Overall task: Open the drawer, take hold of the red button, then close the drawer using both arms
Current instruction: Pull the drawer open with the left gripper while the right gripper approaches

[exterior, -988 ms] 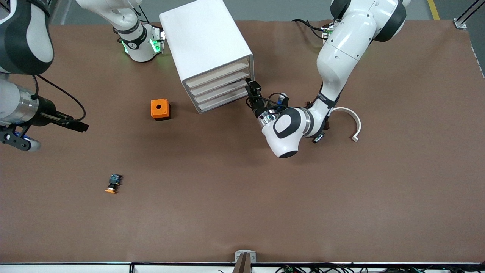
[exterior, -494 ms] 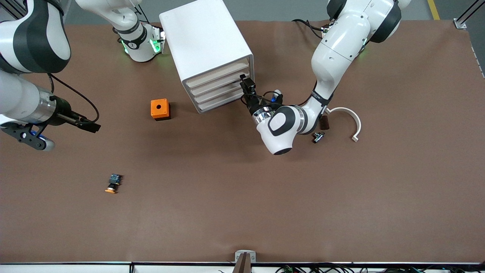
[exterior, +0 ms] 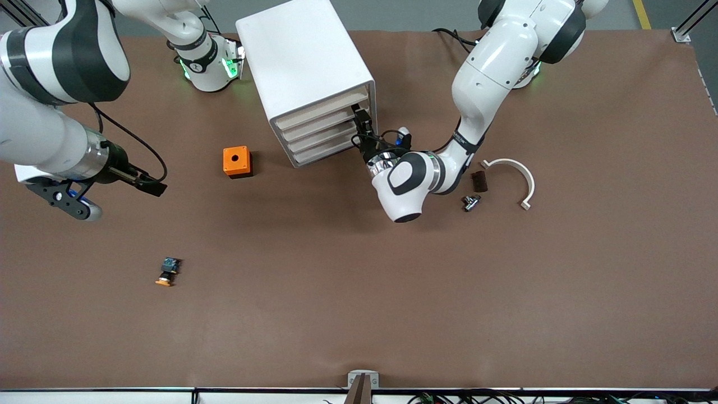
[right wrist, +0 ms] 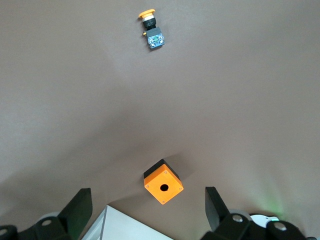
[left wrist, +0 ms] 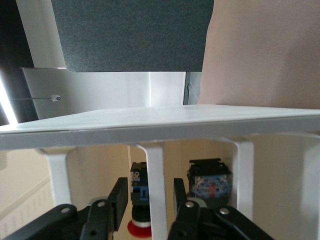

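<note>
Cabinet: white box (exterior: pixel 303 56) on the brown table (exterior: pixel 359 314), standing between the two arm bases, with four pale fronts in a stack, all pushed in.

Left gripper: at the cabinet's front (exterior: pixel 360 126), high up, at the end of the fronts toward the left arm's base.

Left gripper, state: fingers (left wrist: pixel 118 199) spread, one on each side of a white upright bar of the drawer (left wrist: pixel 155 165). A narrow gap shows between one finger and the bar, so nothing is pinched.

Drawer: closed (which of the four the gripper is at cannot be told).

Button: red cap and black-and-blue body (left wrist: pixel 139 212), inside the drawer, seen through the gap between the bars, just past the left fingers. A second black-and-blue part (left wrist: pixel 210 181) sits beside it.

Right gripper: moving toward the cabinet, over bare table (exterior: pixel 150 186) toward the right arm's end, fingers spread wide, nothing between them.

Orange cube: holed top (exterior: pixel 237 161), on the table beside the cabinet, toward the right arm's end.

Orange-capped button: lying on its side (exterior: pixel 166 271), nearer the front camera than the cube.

Other bits: white curved strip (exterior: pixel 513 171), dark brown block (exterior: pixel 479 180) and small metal part (exterior: pixel 471 201), near the left arm's wrist.
</note>
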Motion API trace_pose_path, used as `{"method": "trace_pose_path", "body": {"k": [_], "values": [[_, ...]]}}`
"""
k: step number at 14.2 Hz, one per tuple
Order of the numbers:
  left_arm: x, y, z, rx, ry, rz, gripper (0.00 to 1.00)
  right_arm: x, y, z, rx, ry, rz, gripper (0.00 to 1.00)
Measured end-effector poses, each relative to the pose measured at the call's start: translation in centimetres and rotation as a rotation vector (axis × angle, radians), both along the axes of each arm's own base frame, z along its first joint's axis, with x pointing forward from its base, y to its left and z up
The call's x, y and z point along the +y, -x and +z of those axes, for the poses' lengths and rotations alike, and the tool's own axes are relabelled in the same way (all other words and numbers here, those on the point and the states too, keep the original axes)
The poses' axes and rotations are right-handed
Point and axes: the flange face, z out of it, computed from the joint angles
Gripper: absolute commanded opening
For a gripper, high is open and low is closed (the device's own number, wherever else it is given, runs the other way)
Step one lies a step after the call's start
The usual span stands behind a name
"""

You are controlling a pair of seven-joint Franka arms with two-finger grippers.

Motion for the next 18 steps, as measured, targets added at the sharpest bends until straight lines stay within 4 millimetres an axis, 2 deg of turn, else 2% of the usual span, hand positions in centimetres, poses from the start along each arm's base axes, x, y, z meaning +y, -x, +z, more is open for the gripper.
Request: {"method": "trace_pose_path", "body": {"k": [3, 6, 9, 13, 18], "values": [[-0.4, 1.1, -0.4, 0.016, -0.025, -0.015, 0.19, 2.1, 0.0, -0.5, -0.018, -0.024, -0.038, 1.00], [-0.4, 1.2, -0.5, 0.026, -0.048, -0.015, 0.09, 5.7, 0.5, -1.5, -0.042, -0.021, -0.077, 1.00], [-0.5, 1.3, -0.6, 0.030, -0.057, -0.016, 0.05, 10.5, 1.6, -1.8, -0.062, -0.014, -0.114, 1.00], [0.1, 0.6, -0.6, 0.030, -0.065, -0.002, 0.07, 17.9, 4.1, -3.9, -0.101, -0.008, -0.186, 1.00], [3.1, -2.7, -0.6, 0.033, -0.064, 0.067, 0.10, 26.2, 7.1, -6.5, -0.136, -0.008, -0.284, 1.00]]}}
